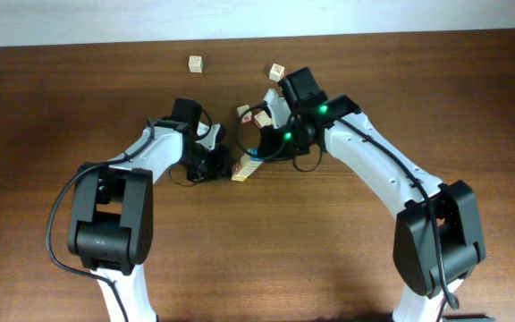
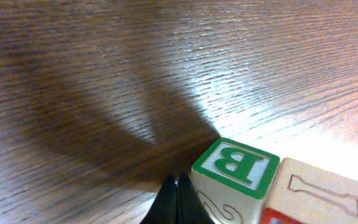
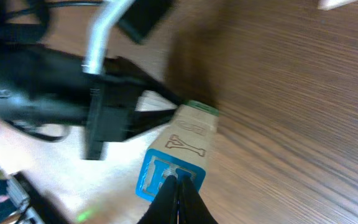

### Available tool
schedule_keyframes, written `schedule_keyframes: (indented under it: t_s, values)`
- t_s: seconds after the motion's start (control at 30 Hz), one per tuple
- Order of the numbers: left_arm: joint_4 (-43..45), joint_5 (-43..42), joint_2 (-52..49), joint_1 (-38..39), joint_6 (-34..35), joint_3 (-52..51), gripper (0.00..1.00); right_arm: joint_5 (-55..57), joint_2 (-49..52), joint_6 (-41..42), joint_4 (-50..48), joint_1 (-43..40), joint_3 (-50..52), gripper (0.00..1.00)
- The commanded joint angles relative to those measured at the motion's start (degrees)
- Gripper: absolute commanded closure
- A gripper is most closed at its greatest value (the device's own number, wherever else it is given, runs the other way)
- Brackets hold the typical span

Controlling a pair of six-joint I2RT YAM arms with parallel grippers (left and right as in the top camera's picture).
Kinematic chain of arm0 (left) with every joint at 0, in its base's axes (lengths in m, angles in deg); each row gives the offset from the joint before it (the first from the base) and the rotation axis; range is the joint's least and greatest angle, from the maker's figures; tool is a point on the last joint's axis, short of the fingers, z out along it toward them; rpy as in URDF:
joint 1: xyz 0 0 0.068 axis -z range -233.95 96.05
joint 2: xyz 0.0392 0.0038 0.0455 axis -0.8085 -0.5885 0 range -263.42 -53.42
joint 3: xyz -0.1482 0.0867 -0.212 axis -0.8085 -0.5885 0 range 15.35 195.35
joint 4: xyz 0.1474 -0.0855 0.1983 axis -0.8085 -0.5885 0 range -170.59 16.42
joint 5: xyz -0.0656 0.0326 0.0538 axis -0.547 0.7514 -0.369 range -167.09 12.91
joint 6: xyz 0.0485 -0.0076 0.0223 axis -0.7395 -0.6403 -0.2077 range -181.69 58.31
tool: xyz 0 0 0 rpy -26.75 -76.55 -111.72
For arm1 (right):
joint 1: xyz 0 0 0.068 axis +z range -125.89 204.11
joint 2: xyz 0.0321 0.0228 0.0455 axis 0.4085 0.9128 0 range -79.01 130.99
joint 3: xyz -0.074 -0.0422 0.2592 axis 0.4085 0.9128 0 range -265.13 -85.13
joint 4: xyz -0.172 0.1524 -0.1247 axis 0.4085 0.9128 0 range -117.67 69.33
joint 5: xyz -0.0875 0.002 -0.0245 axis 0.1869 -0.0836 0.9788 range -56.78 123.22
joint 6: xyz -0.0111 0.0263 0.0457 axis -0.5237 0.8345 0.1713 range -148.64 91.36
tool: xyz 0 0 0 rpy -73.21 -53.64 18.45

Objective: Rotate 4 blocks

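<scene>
A dark brown wooden table (image 1: 240, 259), seen from above, with two white and black robot arms reaching in towards its middle.

A small pale wooden cube with a green-framed letter B on top (image 2: 235, 165) sits near the middle of the table. All places here are given from this cube. Touching one side of it is a second pale wooden cube with a bone-like outline on top (image 2: 319, 193). That cube has a blue-framed end face pointing away from the B cube and a red patch low on another side. The two cubes form a short row.

The left gripper (image 2: 176, 198) has its fingers pressed together and holds nothing. Its tips rest just beside the B cube's free corner; contact cannot be told. The right gripper (image 3: 178, 196) is pinched closed and empty too. Its tips are at the blue face on the far end of the row, so the row sits between the two grippers.

Beyond the B cube, towards the far edge of the table, two more pale cubes sit beside the right arm (image 1: 374, 161), which partly covers one of them. Further on, near the far edge and well apart from the B cube, are two more pale printed cubes, one towards the left (image 1: 195, 63) and one by the right wrist (image 1: 276, 71).

Bare wood stretches from the B cube towards the near edge, between the two arm bases.
</scene>
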Motion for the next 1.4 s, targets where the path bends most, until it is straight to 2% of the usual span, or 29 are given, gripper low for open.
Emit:
schedule_keyframes:
  t_s: [0.0, 1.13, 1.37]
  values:
    - [0.5, -9.2, -0.1, 2.3, -0.5, 0.2, 1.0, -2.3, 2.2, 0.4, 0.4, 2.6, 1.0, 0.96]
    - [-0.8, -3.3, -0.1, 0.6, -0.5, 4.9, 1.0, 3.7, 2.4, 0.2, 7.0, 1.0, -2.4, 0.96]
    - [-2.1, 3.6, -0.1, 0.6, -0.5, 7.3, 1.0, 3.5, 2.4, 0.2, 7.0, 1.0, -2.4, 0.96]
